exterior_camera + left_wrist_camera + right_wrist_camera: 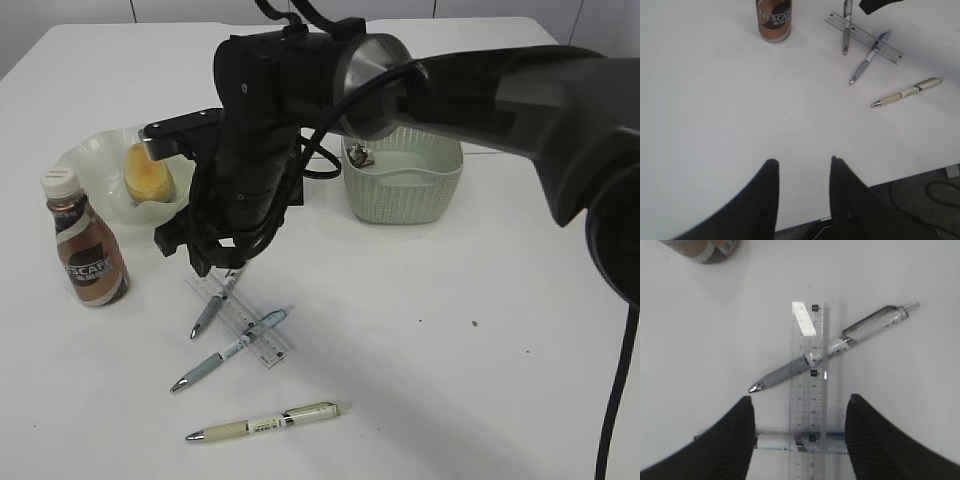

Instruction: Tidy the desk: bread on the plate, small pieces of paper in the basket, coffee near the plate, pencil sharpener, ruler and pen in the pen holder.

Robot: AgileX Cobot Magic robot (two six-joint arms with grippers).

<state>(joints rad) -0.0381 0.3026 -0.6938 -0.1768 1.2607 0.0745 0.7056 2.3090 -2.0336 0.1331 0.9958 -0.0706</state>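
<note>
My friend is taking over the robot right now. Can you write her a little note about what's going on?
Left gripper: open, empty, over bare desk.
Right gripper: open, empty, above the ruler, which has two pens lying across it.
Done: bread on the plate, coffee beside it.
Left: ruler and three pens, one cream. Pen holder hidden; basket contents unclear.
</note>
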